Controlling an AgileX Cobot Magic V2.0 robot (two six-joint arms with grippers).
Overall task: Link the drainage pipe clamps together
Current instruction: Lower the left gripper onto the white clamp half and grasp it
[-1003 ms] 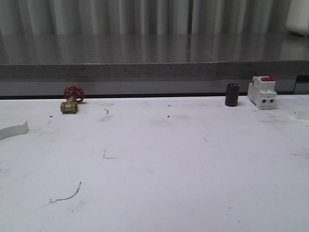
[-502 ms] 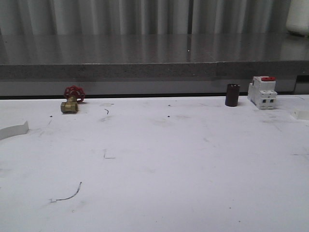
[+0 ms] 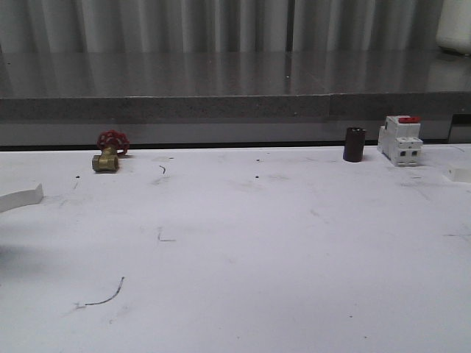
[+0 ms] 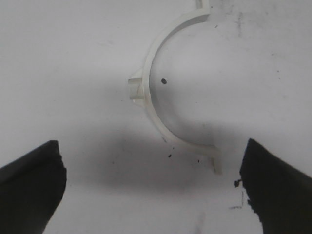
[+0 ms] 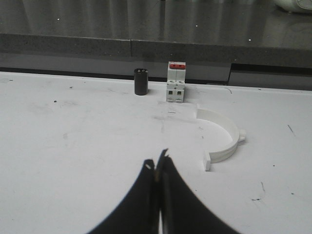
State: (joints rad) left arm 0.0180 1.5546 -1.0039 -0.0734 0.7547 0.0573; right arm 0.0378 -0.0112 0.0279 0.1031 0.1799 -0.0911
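One drainage pipe clamp [image 4: 147,100], a white half-ring with a small outer tab, lies flat on the white table below my left gripper [image 4: 153,187]. That gripper is open, its dark fingers [image 4: 29,190] set wide apart with nothing between them. In the front view this clamp's end [image 3: 20,197] pokes in at the left edge. The other clamp half [image 5: 228,145] lies ahead and to the right of my right gripper [image 5: 157,163], which is shut on nothing. A sliver of that half [image 3: 460,174] shows at the right edge of the front view.
A brass valve with a red handwheel [image 3: 109,153] sits at the back left. A black cylinder [image 3: 354,144] and a white breaker with a red switch [image 3: 400,140] stand at the back right, beyond the right clamp half. A grey ledge [image 3: 235,107] bounds the table's far side.
A faint shadow has spread over the table near the left edge, below the left clamp half. The objects have not moved.
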